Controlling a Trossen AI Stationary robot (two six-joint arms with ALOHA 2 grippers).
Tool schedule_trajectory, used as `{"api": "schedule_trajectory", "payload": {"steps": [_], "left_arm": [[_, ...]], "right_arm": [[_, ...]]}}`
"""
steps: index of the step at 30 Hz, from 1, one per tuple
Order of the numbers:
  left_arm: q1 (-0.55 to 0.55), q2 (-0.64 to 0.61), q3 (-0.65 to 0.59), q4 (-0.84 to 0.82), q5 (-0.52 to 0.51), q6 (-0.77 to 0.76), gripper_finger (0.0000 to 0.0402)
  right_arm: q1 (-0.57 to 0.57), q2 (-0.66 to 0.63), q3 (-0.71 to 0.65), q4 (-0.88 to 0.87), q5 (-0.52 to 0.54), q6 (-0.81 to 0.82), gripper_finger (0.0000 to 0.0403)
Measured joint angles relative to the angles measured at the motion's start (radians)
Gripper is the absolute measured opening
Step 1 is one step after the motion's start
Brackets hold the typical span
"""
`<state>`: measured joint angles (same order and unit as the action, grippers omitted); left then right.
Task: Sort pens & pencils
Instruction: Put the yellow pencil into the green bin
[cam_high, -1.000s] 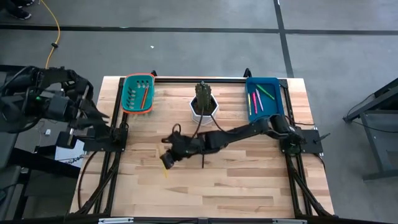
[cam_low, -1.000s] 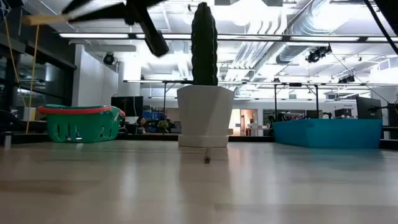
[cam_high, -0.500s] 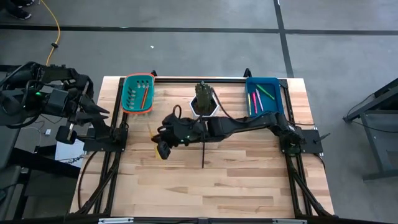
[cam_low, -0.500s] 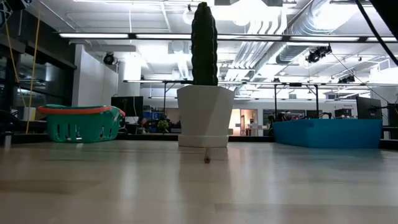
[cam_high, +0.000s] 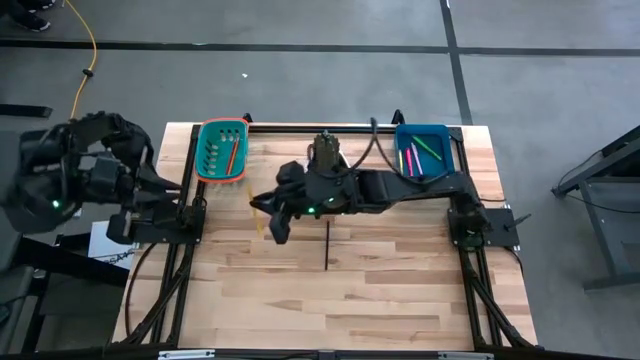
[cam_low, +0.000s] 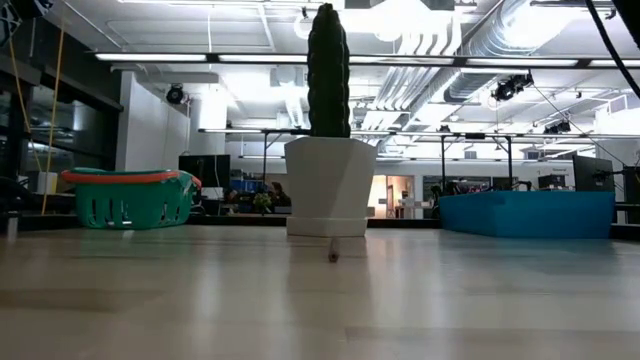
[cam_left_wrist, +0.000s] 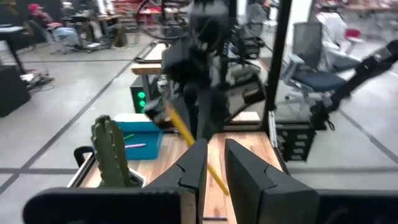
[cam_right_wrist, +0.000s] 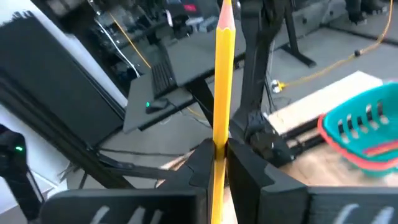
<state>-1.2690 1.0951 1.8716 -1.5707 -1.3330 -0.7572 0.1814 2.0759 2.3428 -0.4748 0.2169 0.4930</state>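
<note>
High view: right gripper (cam_high: 272, 212) up over the table mid-left, clamped on a yellow pencil (cam_high: 258, 214), near the green basket (cam_high: 221, 150) already holding an orange pencil (cam_high: 231, 156). Step in hand, by judgement: carrying pencil to left gripper for a handover; next move calls for left gripper taking hold, then right letting go. Pink & green pens (cam_high: 410, 160) in the blue bin (cam_high: 447, 152); dark pencil (cam_high: 327, 246) lying loose on the wood, below the cactus pot (cam_high: 326, 168). Left gripper (cam_high: 150, 185) parked off the table's left edge. Low view: only the dark pencil's end (cam_low: 333, 257) seen, in front of the pot; no gripper. Left wrist view: own fingers (cam_left_wrist: 197, 163) close together, nothing between; right arm with the pencil further off. Right wrist view: pencil pinched upright between the fingers (cam_right_wrist: 202, 163), tip up, basket ahead to one side.
</note>
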Motion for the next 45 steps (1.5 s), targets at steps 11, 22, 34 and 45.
{"api": "schedule_trajectory", "payload": {"steps": [11,22,34,45], "left_arm": [[0.083,-0.019,-0.211,0.052,-0.103,-0.277,0.0046],[0.482,-0.002,-0.386,0.83,0.316,0.415,0.0046],[0.739,0.025,-0.42,0.995,0.627,0.532,0.0046],[0.86,0.09,-0.422,1.114,0.823,0.599,0.0046]], "right_arm": [[0.002,-0.09,0.001,-0.007,-0.009,-0.111,0.0025],[0.017,-0.109,0.001,-0.018,-0.07,-0.14,0.0025],[0.057,-0.171,0.0,-0.053,-0.048,-0.198,0.0025],[0.07,-0.196,0.0,-0.118,-0.016,-0.225,0.0025]]}}
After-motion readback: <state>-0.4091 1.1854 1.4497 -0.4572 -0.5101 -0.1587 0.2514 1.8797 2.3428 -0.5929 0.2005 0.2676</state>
